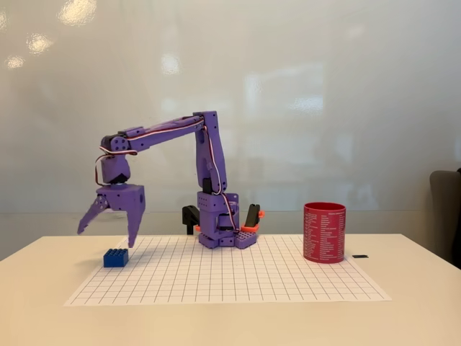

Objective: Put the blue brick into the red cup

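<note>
Jaws [108, 231] come first at the left of the fixed view: they hang spread wide, pinching nothing, one purple finger [90, 215] splayed out toward eight o'clock and the other finger [134, 225] pointing almost straight down. Just below them, at about eight o'clock from the straight finger's tip, the blue brick [116, 257] sits studs-up on the left edge of the grid mat [230, 277], apart from both fingers.

Main risk, as I judge it, is a lopsided approach. The straight finger looks to hang just beside the brick's right end, not over it, so a descent drifting left could land it on the studs and tip or shove the brick off the mat. Depth cannot be read from this side-on view, so the jaws may also be in front of or behind the brick.

Further right, the purple arm [205, 155] folds back to its base [225, 231] at mid-mat. A carry from left to right would pass in front of or over that base; a low swing could clip it, and a weak pinch on so small a brick could let it slip.

At the far right, toward three o'clock from the base, the red cup [324, 232] stands upright on the mat's right edge. Its wall is tall beside the brick, so a low release could knock the rim or topple it. A small dark object [360, 256] lies on the worktop [418, 310] just beyond.
</note>
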